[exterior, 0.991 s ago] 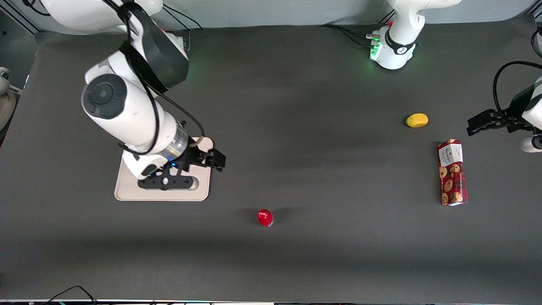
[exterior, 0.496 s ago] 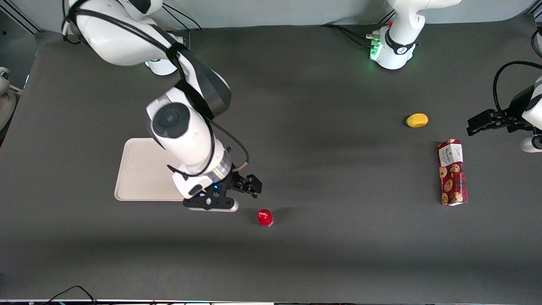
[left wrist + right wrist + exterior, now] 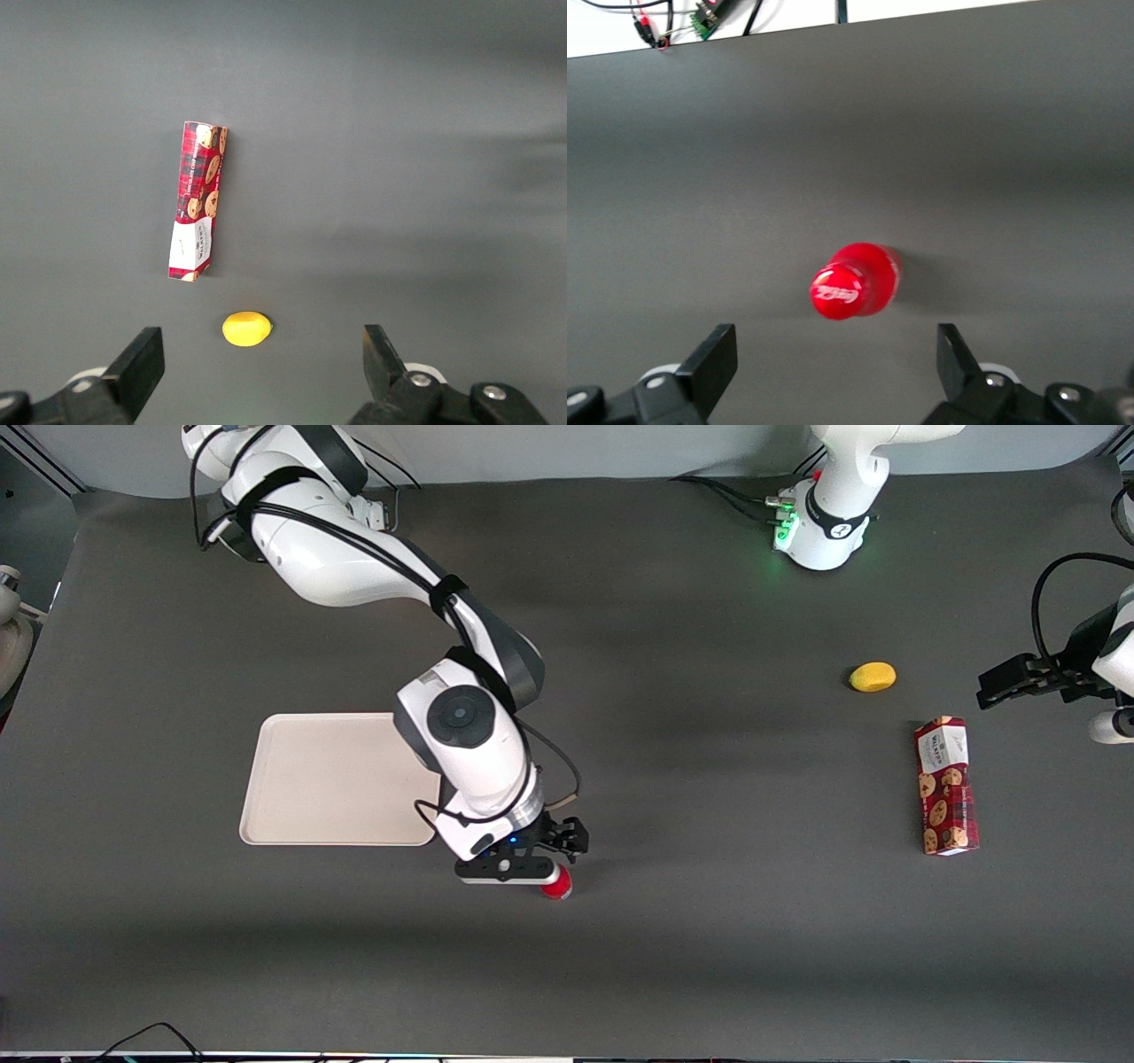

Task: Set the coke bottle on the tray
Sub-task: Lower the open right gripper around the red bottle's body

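In the front view the claw (image 3: 532,865) is hanging just above the coke bottle (image 3: 558,885) and covering most of it, leaving only a red edge showing. In the right wrist view the fingers (image 3: 713,363) are standing spread apart, released, with the upright coke bottle (image 3: 855,281) ahead of the gap and untouched. The bottle is standing on the dark counter (image 3: 709,939), near the tray (image 3: 332,779) but apart from it. Toward the parked arm's end, a cookie box (image 3: 946,786) and a yellow fruit (image 3: 873,677) are lying well clear.
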{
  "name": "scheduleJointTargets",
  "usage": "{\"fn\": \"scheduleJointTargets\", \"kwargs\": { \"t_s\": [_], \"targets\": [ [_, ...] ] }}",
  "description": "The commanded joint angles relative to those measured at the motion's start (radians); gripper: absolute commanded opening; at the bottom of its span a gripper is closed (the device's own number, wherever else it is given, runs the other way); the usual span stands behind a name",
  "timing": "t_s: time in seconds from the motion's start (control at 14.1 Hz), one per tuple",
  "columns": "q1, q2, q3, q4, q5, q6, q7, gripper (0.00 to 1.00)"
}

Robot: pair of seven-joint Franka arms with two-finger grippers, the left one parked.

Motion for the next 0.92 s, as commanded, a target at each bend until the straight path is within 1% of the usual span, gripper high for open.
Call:
{"fn": "scheduleJointTargets", "kwargs": {
  "t_s": [0.0,0.07,0.14,0.21,0.35,0.5,0.57,0.71,0.78,0.85],
  "targets": [
    [0.019,0.043,-0.048,0.067,-0.026,0.025,0.021,1.00],
    [0.039,0.045,-0.067,0.067,-0.024,0.030,0.019,0.92],
    [0.040,0.045,-0.078,0.067,-0.024,0.039,0.016,0.87],
    [0.040,0.047,-0.087,0.067,-0.024,0.060,0.013,0.87],
    [0.042,0.063,-0.087,0.067,-0.026,0.068,0.013,0.79],
    [0.042,0.065,-0.087,0.067,-0.026,0.085,0.015,0.68],
    [0.044,0.074,-0.089,0.067,-0.026,0.100,0.018,0.68],
    [0.047,0.079,-0.096,0.067,-0.026,0.102,0.018,0.60],
    [0.048,0.079,-0.098,0.067,-0.026,0.102,0.016,0.52],
    [0.048,0.079,-0.098,0.066,-0.026,0.100,0.016,0.40]
  ]
}}
